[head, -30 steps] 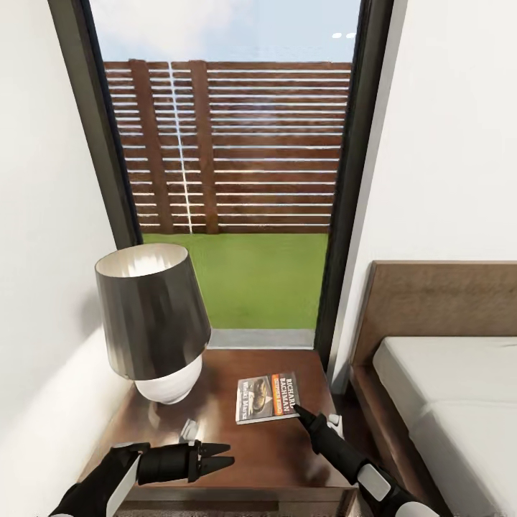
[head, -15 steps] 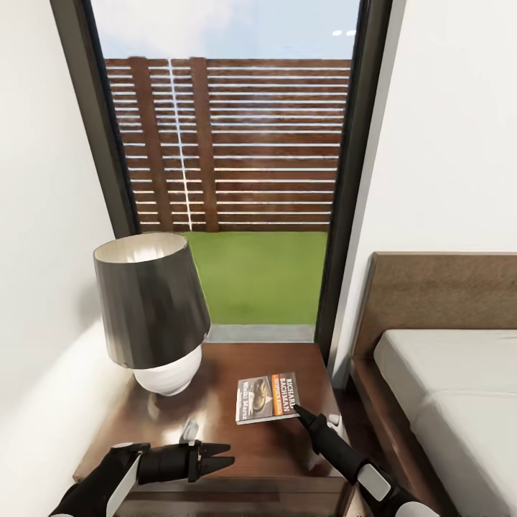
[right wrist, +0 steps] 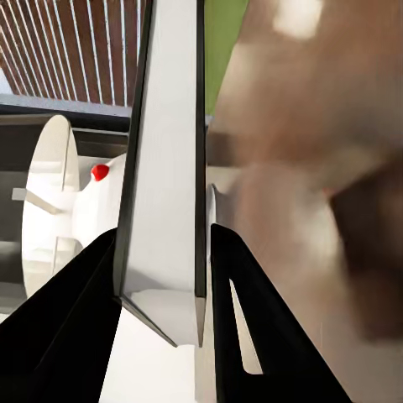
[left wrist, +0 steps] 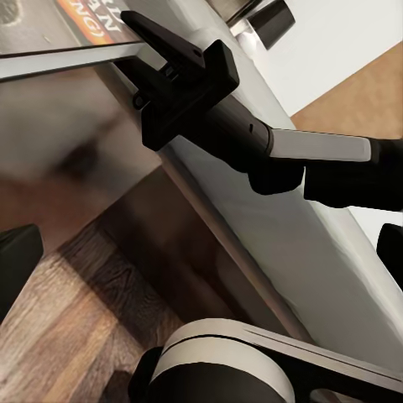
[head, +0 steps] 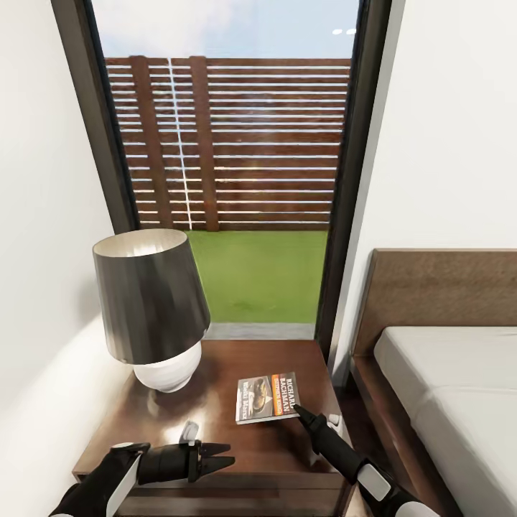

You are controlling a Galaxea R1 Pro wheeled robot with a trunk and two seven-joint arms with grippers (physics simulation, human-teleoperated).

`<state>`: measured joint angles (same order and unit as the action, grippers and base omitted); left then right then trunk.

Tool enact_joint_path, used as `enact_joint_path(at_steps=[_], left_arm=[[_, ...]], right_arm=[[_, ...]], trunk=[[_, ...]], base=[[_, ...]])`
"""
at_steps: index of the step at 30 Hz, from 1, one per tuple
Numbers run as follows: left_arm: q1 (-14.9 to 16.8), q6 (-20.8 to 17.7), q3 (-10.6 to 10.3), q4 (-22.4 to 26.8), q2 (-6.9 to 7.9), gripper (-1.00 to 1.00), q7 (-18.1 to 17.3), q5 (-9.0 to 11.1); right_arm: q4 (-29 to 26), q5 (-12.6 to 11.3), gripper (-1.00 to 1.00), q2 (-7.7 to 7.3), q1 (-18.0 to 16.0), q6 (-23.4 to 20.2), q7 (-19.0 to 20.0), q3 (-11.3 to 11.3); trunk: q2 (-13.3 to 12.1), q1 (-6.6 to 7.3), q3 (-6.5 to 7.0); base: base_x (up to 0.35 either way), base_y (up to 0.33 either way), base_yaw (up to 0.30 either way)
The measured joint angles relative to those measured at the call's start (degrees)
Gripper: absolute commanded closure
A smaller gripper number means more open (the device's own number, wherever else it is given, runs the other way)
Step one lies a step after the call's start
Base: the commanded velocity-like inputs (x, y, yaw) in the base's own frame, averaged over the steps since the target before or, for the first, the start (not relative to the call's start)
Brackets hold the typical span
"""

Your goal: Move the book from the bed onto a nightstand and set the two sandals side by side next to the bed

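The book (head: 267, 397) is held above the nightstand (head: 215, 431), right of the lamp (head: 152, 309), its near right corner clamped edge-on between the right gripper (head: 296, 411) fingers. The left gripper (head: 222, 458) is held unclenched over the near edge. The bed (head: 445, 388) is seen right.

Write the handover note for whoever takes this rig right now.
Right gripper: shut on the near right corner of the book; the right wrist view shows the book's edge between its fingers.
Left gripper: open, holding nothing, low over the front of the nightstand.
Book: held above the nightstand, right of the lamp, apart from it. The bed is to the right.
Done: book is picked up and brought over the nightstand.
Left: set the book down on the nightstand and let go, then find both sandals and set them side by side next to the bed.
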<state>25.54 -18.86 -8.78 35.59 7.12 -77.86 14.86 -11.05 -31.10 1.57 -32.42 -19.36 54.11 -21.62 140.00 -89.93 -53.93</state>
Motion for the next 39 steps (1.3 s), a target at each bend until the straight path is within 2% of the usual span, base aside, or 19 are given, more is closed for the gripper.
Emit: enact_joint_path(at_steps=[8,28,31,39], left_arm=[[0.0,0.03,0.0,0.0,0.0,-1.0,0.09,0.0],[0.0,0.04,0.1,-1.04,0.0,-1.0,-0.07,0.0],[0.0,0.02,0.04,-1.03,0.0,-1.0,-0.07,0.0],[-0.01,0.04,0.07,-1.05,-0.09,-1.0,-0.07,0.0]], right_arm=[[0.0,-0.01,1.0,0.0,0.0,0.0,0.0,-0.03],[0.0,0.0,1.0,0.0,0.0,0.0,0.0,0.0],[0.01,0.06,1.0,0.0,0.01,0.04,-0.01,0.04],[0.0,0.0,1.0,0.0,0.0,0.0,0.0,0.0]], trunk=[[0.0,0.01,0.0],[0.0,0.0,0.0],[1.19,-0.65,-0.54],[1.2,-0.66,-0.54]], base=[[0.124,0.0,0.0],[0.004,0.0,0.0],[0.0,0.0,0.0],[0.0,0.0,0.0]])
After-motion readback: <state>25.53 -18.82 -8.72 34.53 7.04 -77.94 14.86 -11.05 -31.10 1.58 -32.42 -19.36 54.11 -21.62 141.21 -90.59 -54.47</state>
